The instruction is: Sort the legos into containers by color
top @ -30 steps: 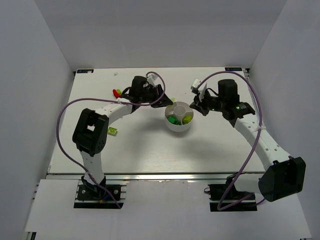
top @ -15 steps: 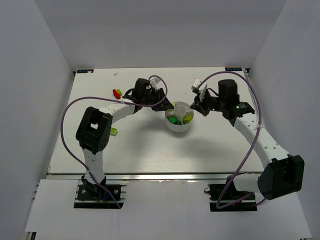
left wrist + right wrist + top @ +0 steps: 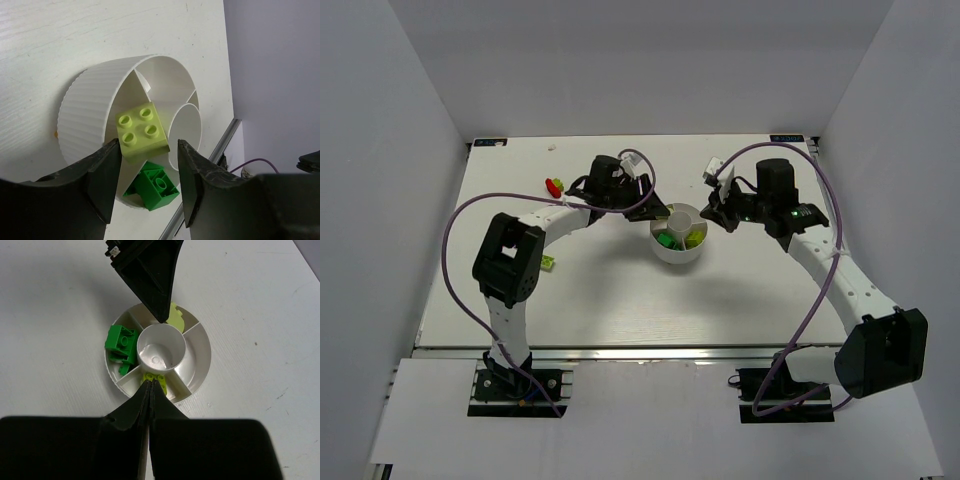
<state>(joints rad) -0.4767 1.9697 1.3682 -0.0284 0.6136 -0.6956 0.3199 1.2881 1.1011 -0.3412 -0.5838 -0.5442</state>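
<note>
Though green legos (image 3: 120,344) already lie in the dish (image 3: 197,355), a red lego (image 3: 554,186) waits on the worktop (image 3: 620,300); left gripper (image 3: 147,150) gapes over the dish, right gripper (image 3: 150,383) pinched empty.

- The divided dish (image 3: 82,117) is showing plain white, its outer wall ribbed with fine upright ridges.
- The four-stud brick (image 3: 140,131) at its rim is showing pale lime.
- The bricks in one wedge (image 3: 154,189) are showing deep green.
- A brick in another wedge (image 3: 154,377) is showing yellow-lime.
- On the table (image 3: 610,300), which is showing white, one loose brick (image 3: 554,185) is showing red and another loose brick (image 3: 549,263) lime.
- The cables (image 3: 450,250) are showing purple.
- The left gripper (image 3: 148,145) and right gripper (image 3: 150,385) are showing black.
</note>
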